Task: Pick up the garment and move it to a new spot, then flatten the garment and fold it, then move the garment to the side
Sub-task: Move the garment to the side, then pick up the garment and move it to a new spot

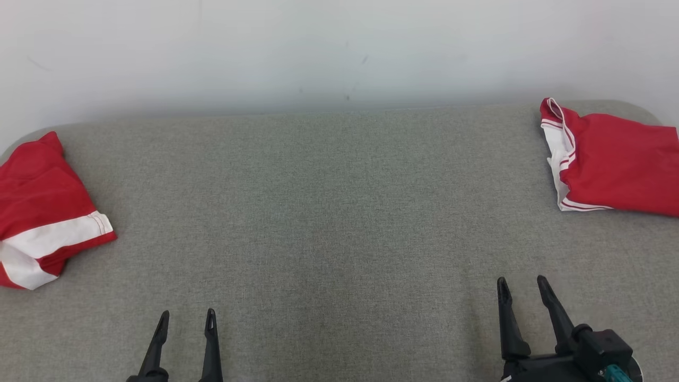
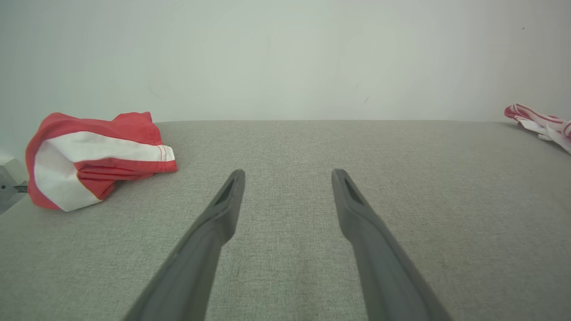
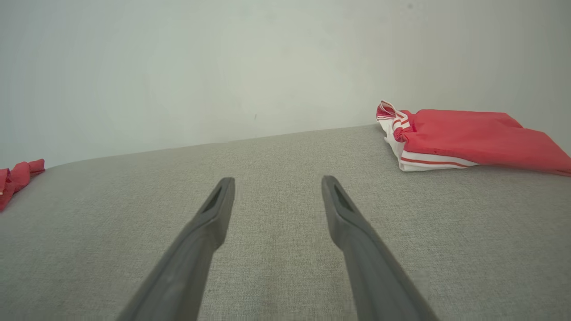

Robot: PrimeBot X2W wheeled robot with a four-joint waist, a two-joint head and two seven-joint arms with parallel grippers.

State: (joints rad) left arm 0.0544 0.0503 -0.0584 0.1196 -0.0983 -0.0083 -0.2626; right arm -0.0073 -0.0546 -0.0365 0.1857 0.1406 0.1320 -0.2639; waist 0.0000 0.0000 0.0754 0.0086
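Grey surface (image 1: 339, 212): crumpled garment (image 1: 45, 212) well left of left hand (image 1: 188, 313); right hand (image 1: 521, 279); both spread, empty.

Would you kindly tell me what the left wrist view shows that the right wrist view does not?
Left wrist view adds: the open left claw and the crumpled garment seen close, with its broad white band. Right wrist view adds: the open right claw and the folded garment with its flat red top and striped trim. Shared: the grey fabric surface, the pale wall, and both garments, the farther one a sliver at the frame edge.
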